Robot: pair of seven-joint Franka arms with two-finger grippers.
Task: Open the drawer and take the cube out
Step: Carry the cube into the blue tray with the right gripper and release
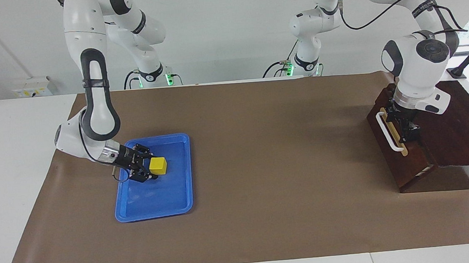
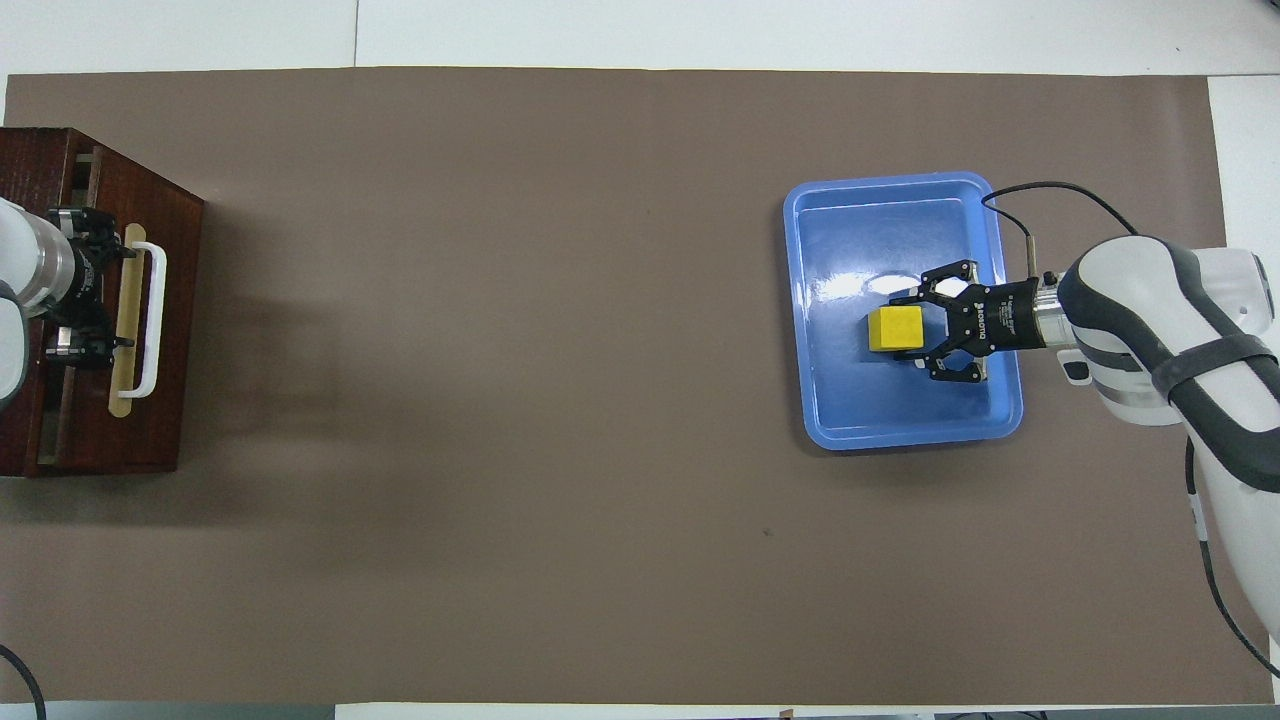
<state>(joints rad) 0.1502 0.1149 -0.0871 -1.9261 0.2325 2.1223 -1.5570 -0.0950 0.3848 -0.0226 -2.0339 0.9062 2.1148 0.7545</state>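
The yellow cube (image 1: 158,166) (image 2: 893,330) rests on the floor of the blue tray (image 1: 157,203) (image 2: 880,220), at the right arm's end of the table. My right gripper (image 1: 150,168) (image 2: 912,330) lies low in the tray, open, a fingertip on either side of the cube. The dark wooden drawer (image 1: 402,165) (image 2: 170,330) is pushed almost fully into its box, with only a pale sliver of its side showing. My left gripper (image 1: 403,126) (image 2: 85,285) is open at the tan strip, just inside the white handle (image 1: 385,131) (image 2: 155,320).
The dark wooden box (image 1: 457,128) stands at the left arm's end of the table. A brown mat (image 1: 261,166) covers the table between box and tray. The right arm's cable (image 2: 1040,190) loops over the tray's edge.
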